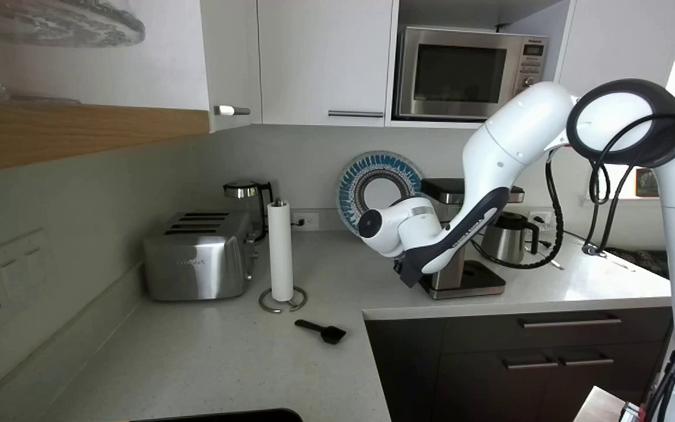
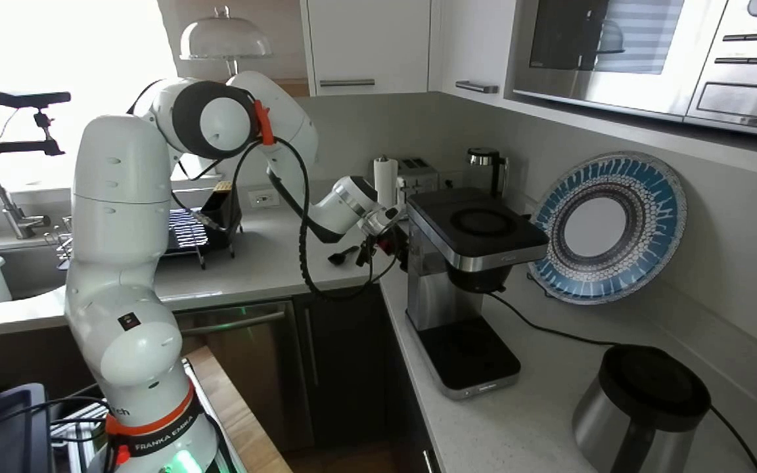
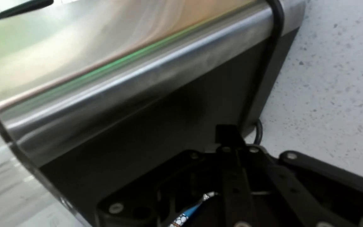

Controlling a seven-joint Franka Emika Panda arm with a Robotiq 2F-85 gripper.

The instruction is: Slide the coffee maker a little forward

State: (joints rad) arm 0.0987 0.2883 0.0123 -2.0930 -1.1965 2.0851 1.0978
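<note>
Pressing against each other, the fingers (image 3: pixel 225 137) of the gripper (image 3: pixel 233 137) point at the dark back of the coffee maker (image 3: pixel 156 119) in the wrist view; whether they touch it, I cannot tell. The coffee maker stands upright on the counter (image 2: pixel 510 433), its base just beside the front edge. Near it, a blue-patterned plate (image 2: pixel 608 226) stands propped, and a lidded steel jug (image 2: pixel 641 394) rests apart. Farther out, a black scoop (image 1: pixel 330 333) lies near an upright paper-towel roll (image 1: pixel 281 252), with a chrome toaster (image 1: pixel 194 264) beside the roll.
</note>
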